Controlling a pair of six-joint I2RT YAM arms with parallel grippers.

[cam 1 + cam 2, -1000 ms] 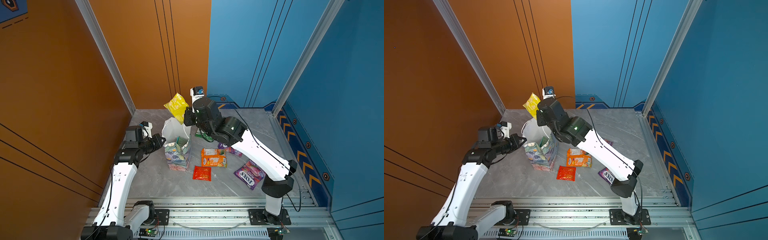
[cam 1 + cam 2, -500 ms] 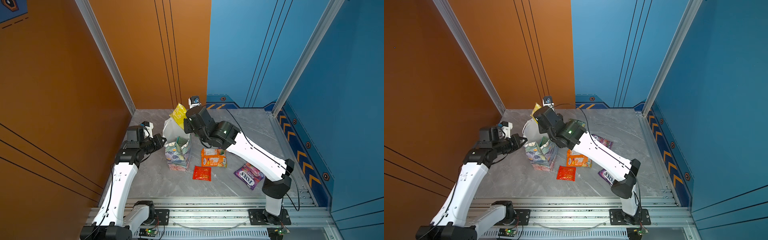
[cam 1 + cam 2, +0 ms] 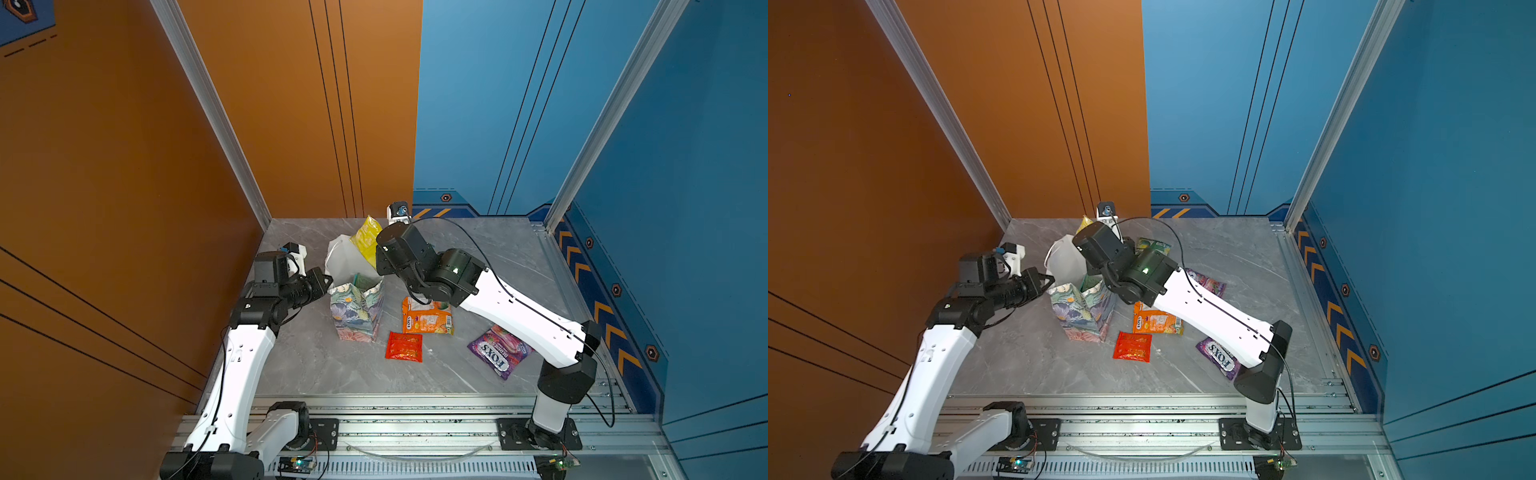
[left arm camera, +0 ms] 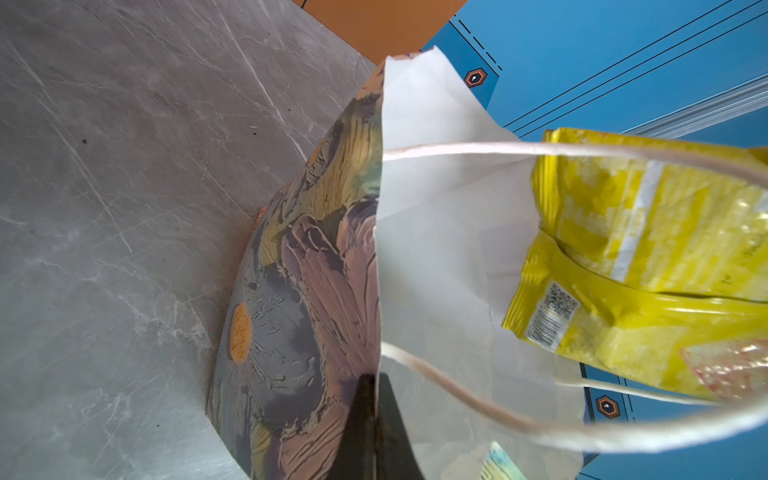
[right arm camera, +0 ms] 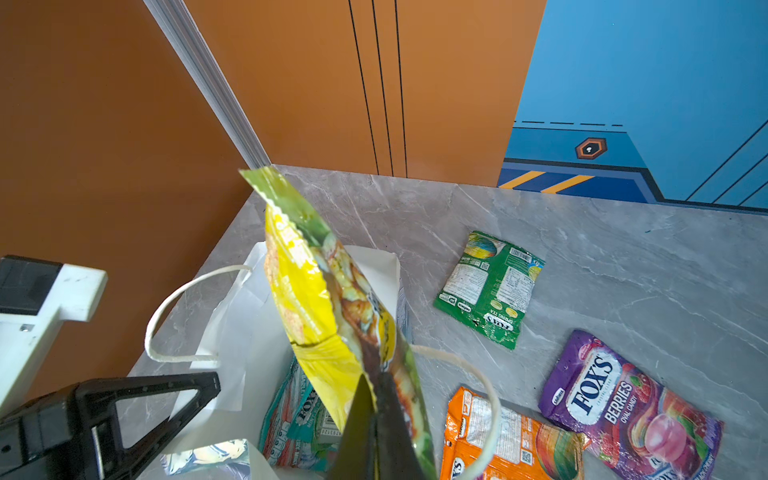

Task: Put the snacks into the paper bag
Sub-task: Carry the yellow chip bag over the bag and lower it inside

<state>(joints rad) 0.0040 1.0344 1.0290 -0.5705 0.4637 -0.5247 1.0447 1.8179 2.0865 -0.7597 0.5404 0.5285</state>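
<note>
The paper bag (image 3: 357, 309) (image 3: 1084, 311) stands upright with a floral outside and a white inside. My left gripper (image 4: 376, 379) (image 3: 328, 280) is shut on the paper bag's rim (image 4: 380, 232) and holds the mouth wide. My right gripper (image 5: 376, 380) is shut on a yellow packet (image 5: 316, 307) (image 3: 365, 239) (image 4: 648, 257), which hangs tilted over the open mouth with its lower end inside the rim. A teal packet (image 5: 299, 419) lies inside the bag. In both top views the right wrist hides its own fingertips.
On the grey table (image 3: 478, 249) lie an orange packet (image 3: 428, 318) (image 5: 511, 436), a small red packet (image 3: 404, 347), a purple FOX'S packet (image 3: 498, 351) (image 5: 631, 411), a second purple packet (image 3: 1208, 284) and a green packet (image 3: 1152, 246) (image 5: 490, 286). Orange and blue walls close the back and sides.
My right gripper has come down and forward with the yellow packet, from above the bag to its mouth. The left gripper has kept its hold on the rim.
</note>
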